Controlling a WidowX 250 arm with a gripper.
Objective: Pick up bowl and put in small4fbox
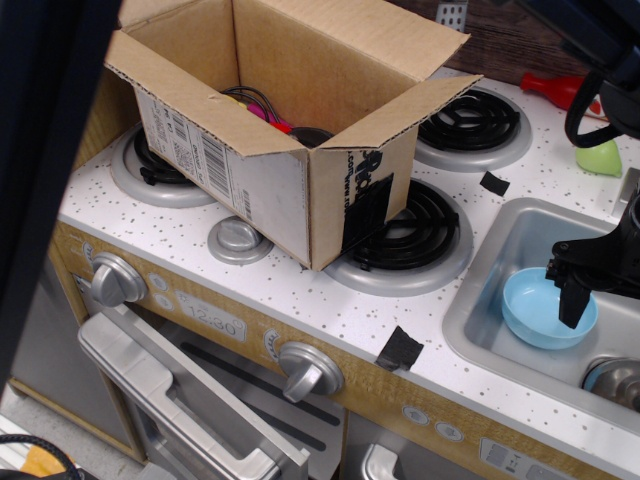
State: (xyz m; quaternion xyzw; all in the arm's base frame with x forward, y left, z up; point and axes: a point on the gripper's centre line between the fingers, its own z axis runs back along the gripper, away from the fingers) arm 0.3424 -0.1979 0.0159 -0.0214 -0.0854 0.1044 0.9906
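The light blue bowl [540, 310] lies upright in the grey sink [480, 330] at the right. My black gripper [572, 305] hangs over the bowl's right side, with one finger [571, 300] reaching down inside its rim. The other finger is hidden, but the jaws stand open. The small4fbox [270, 190] is a brown cardboard box with its flaps open. It stands on the stove top to the left of the sink, with black tape on its near corner. Pink and black items [268, 108] lie inside it.
A lime green toy [600, 158] and a red item [556, 88] lie at the back right. Black coil burners [470, 118] surround the box. Black tape patches [400, 348] sit on the counter. Oven knobs [308, 368] line the front. A round metal item is in the sink.
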